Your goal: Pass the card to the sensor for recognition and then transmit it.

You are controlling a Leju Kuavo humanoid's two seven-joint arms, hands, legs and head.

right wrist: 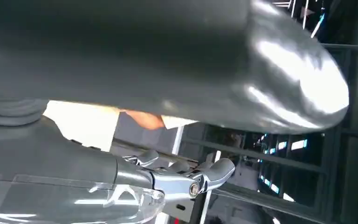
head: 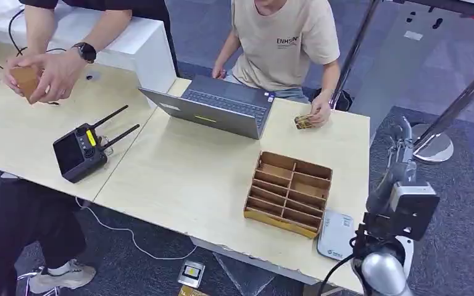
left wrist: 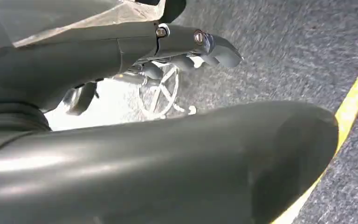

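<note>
Taking the wooden divider tray (head: pixel 289 193) as the landmark: far off to its left, a standing person's hands (head: pixel 40 75) hold a small brown object, and nearer lies a black remote controller (head: pixel 81 150) with two antennas. Behind the tray sits an open laptop (head: pixel 222 105), and a seated person's hand (head: pixel 318 115) rests on what may be the card (head: pixel 302 121), though it is too small to be sure. Just right of the tray's front corner lies the grey sensor (head: pixel 336 235).

The task looks not yet begun: no card is on the sensor or with the robot. The right hand (head: pixel 403 143) is raised beyond the table's right edge, fingers loosely spread, holding nothing, well apart from the card. The left hand (left wrist: pixel 200 44) hangs over the carpet, fingers apart, empty.
</note>
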